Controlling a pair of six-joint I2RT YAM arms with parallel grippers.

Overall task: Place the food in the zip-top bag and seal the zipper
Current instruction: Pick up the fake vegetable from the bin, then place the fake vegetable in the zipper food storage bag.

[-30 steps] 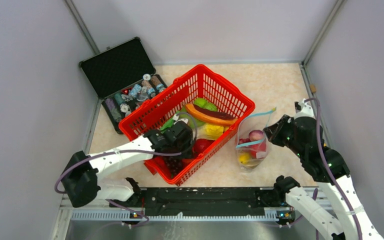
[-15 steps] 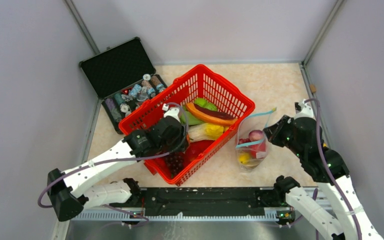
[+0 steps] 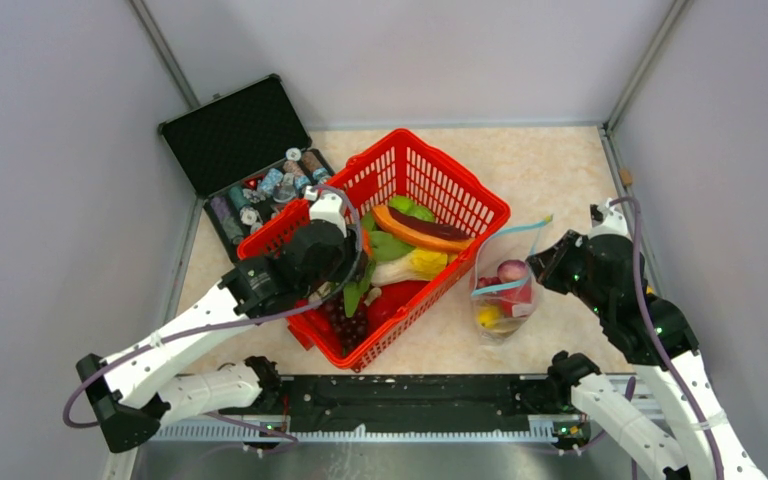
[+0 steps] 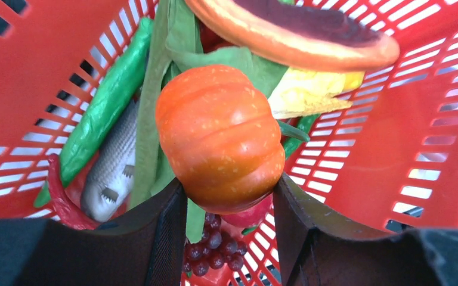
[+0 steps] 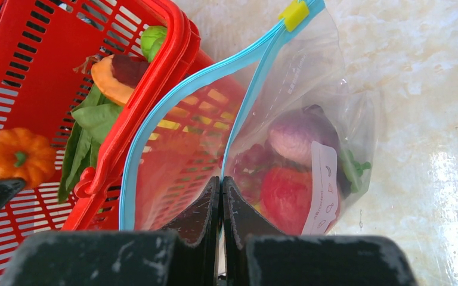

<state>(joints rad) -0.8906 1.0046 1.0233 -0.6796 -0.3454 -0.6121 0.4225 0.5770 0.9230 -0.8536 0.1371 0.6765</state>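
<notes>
Left tool (image 4: 229, 199) had the orange pumpkin (image 4: 217, 134) clamped over the red basket (image 4: 12, 65); right tool (image 5: 221, 190) pinched tight on the zipper (image 5: 179, 95) of the zip-top bag (image 5: 334, 119) beside it. Pumpkin looked light, hard, slick, so grip its middle

The left gripper (image 3: 352, 262) hung inside the red basket (image 3: 460, 195), its fingers hidden beneath the wrist, with food (image 3: 415, 232) lying just beyond them. The right gripper (image 3: 547, 262) met the edge of the zip-top bag (image 3: 505, 305). The bag's blue zipper (image 3: 516, 233) arched away from the fingertips towards the basket.
</notes>
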